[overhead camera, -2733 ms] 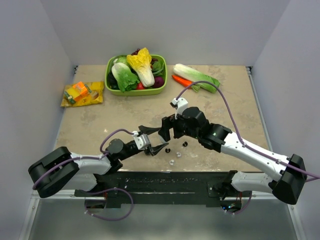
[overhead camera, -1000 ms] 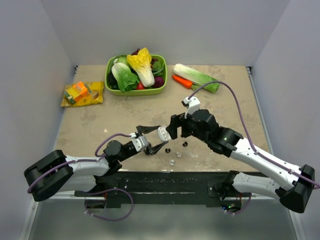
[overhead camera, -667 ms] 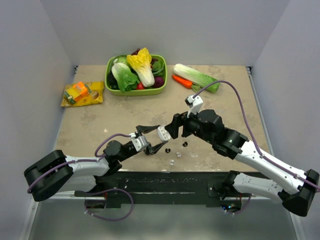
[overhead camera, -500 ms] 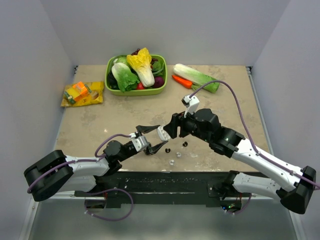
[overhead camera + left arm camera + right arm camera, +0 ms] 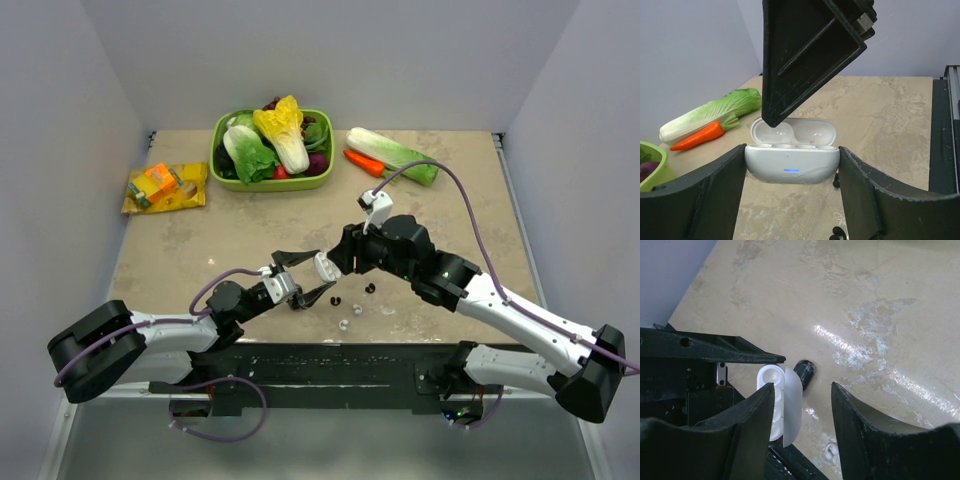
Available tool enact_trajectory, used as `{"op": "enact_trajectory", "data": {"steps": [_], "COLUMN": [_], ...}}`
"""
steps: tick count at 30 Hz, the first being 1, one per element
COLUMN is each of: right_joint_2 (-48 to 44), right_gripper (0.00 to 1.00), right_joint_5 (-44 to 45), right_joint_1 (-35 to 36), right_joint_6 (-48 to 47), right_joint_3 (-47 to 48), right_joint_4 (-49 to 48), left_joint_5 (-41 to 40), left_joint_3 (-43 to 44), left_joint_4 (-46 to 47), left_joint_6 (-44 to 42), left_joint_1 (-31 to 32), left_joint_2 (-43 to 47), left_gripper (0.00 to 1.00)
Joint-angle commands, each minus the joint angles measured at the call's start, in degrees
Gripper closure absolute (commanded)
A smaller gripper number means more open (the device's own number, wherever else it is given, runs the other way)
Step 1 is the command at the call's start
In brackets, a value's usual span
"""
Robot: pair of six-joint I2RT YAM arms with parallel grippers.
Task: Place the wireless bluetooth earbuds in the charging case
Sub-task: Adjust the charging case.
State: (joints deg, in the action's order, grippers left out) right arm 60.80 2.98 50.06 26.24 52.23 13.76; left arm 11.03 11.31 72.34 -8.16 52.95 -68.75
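Note:
The white charging case (image 5: 791, 162) has its lid (image 5: 792, 132) open and its sockets empty. My left gripper (image 5: 792, 150) is shut on the case's two ends and holds it well above the table; both also show from the top, case (image 5: 324, 267) and left gripper (image 5: 308, 275). My right gripper (image 5: 337, 260) is open right above the case, with one finger (image 5: 805, 55) over the lid. In the right wrist view the lid (image 5: 793, 407) lies between my open right gripper's (image 5: 802, 390) fingers. One black earbud (image 5: 804, 372) lies on the table beside the case. Two black earbuds (image 5: 335, 299) (image 5: 370, 288) show from the top.
Two small white bits (image 5: 345, 323) (image 5: 357, 310) lie on the table near its front edge. A green bowl of vegetables (image 5: 225, 170) stands at the back, with a cabbage (image 5: 390, 153) and a carrot (image 5: 362, 162) to its right. An orange packet (image 5: 165, 187) lies at the back left.
My right gripper has shifted a little over the case, which now shows white between the two grippers. My left arm has held still for the last second. The earbuds have not moved.

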Motion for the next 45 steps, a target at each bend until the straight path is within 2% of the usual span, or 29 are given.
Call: {"op": "enact_trajectory", "data": {"steps": [1, 10, 21, 24, 26, 29, 30, 32, 35, 38, 40, 41, 45], "right_joint_2": [0.38, 1.34, 0.82, 0.12, 0.03, -0.59, -0.76, -1.99, -2.96, -3.58, -3.75, -4.10, -4.89], "right_gripper": [0.49, 0.55, 0.71, 0.83, 1.00, 1.00, 1.00, 1.00, 1.00, 1.00, 1.00, 1.00, 1.00], "right_joint_5": [-1.66, -2.81, -2.72, -2.37, -0.54, 0.62, 1.14, 1.50, 1.41, 1.06, 0.97, 0.88, 1.50], "right_joint_1": [-0.41, -0.49, -0.67, -0.67, -0.67, -0.67, -0.67, -0.67, -0.67, -0.58, -0.58, -0.58, -0.49], "right_joint_6": [0.39, 0.13, -0.49, -1.71, -3.47, -6.28, -7.07, -9.36, -11.99, -13.32, -13.67, -13.58, -13.93], "right_joint_3": [-0.46, -0.90, -1.34, -1.08, -0.38, 1.47, 2.17, 2.96, 4.28, 5.43, 5.69, 5.69, 5.52], "right_joint_4": [-2.95, -3.39, -3.48, -3.30, -2.25, 0.12, 0.56, 1.88, 3.38, 4.70, 5.05, 5.05, 5.14], "left_joint_5": [-0.22, -0.65, -1.01, -0.92, -1.62, -1.89, -2.06, -2.41, -5.13, -9.35, -12.24, -12.78, -14.63], "left_joint_3": [0.03, 0.11, -0.06, 0.03, 0.29, 1.25, 1.69, 3.44, 5.03, 6.26, 6.97, 7.67, 9.34], "left_joint_4": [15.91, 17.22, 17.40, 16.88, 16.09, 13.63, 11.62, 7.24, 3.09, 0.10, -1.40, -2.54, -4.57], "left_joint_6": [-1.15, -1.07, -0.80, -0.54, 0.07, 0.95, 1.39, 2.62, 4.56, 6.40, 7.28, 7.46, 7.72], "left_joint_1": [0.31, 0.31, 0.31, 0.31, 0.31, 0.31, 0.31, 0.31, 0.31, 0.31, 0.31, 0.31, 0.23], "left_joint_2": [0.90, 0.37, 0.37, 0.11, -0.15, -0.42, -0.51, -0.51, -0.77, -1.03, -0.86, -0.95, -0.95], "left_gripper": [1.00, 1.00, 1.00, 1.00, 1.00, 0.82, 0.66, 0.47, 0.31, 0.19, 0.15, 0.00, 0.00]}}
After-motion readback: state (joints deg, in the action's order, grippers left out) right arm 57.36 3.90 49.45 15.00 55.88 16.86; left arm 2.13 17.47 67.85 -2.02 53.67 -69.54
